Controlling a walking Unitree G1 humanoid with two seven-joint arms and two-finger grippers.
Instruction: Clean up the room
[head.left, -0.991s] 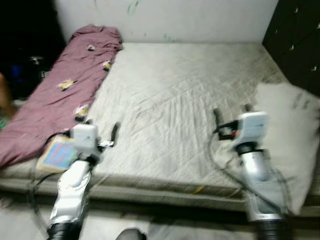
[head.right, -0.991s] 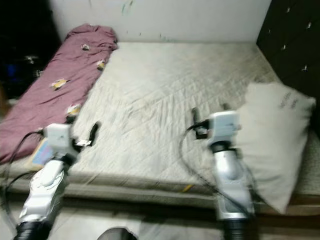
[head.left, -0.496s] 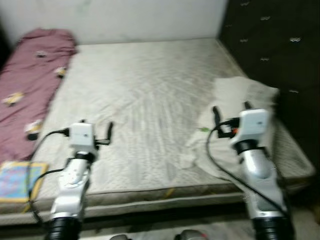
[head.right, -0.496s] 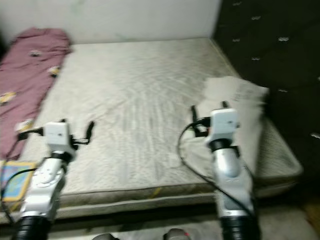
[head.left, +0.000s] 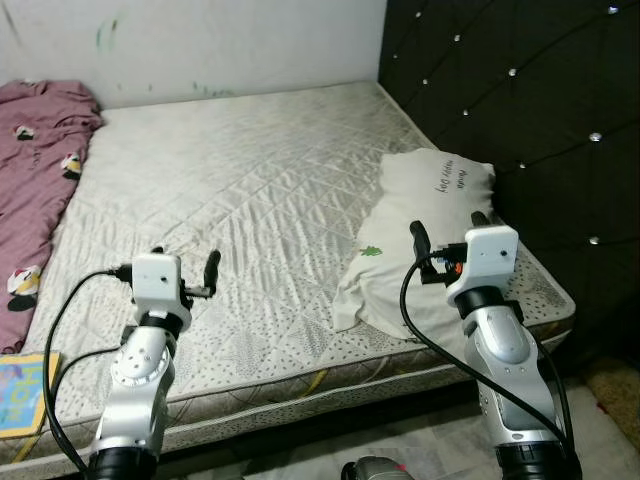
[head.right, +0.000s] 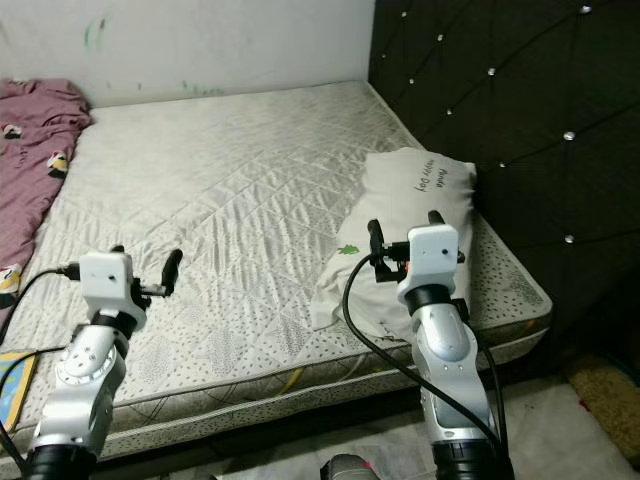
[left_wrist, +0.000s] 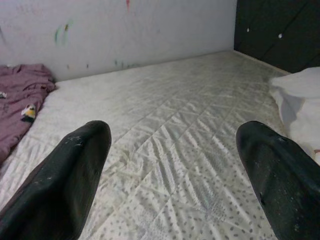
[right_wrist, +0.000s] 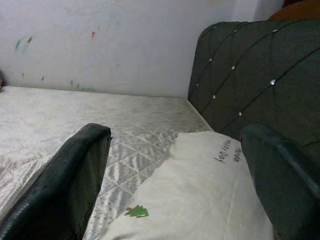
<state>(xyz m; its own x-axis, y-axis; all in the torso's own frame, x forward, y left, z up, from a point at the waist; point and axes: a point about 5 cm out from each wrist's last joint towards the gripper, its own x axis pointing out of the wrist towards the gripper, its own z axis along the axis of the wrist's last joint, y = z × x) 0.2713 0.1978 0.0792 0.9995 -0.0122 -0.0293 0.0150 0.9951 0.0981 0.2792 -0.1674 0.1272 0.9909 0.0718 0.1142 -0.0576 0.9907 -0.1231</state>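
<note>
A bare quilted mattress lies before me. A white pillow with a small green tree print rests at its right end, against the headboard. A maroon blanket lies bunched along the left side. A colourful book sits on the mattress's near left corner. My left gripper hovers open above the mattress's near edge, holding nothing; its fingers stand wide apart. My right gripper is open and empty just over the pillow's near end.
A dark tufted headboard rises on the right. A white wall with paint marks runs behind the bed. A strip of brown rug shows on the floor at the lower right.
The camera has swung right: the headboard and pillow came fully into view, and the blanket and book slid toward the left edge. Both arms hold the same open pose.
</note>
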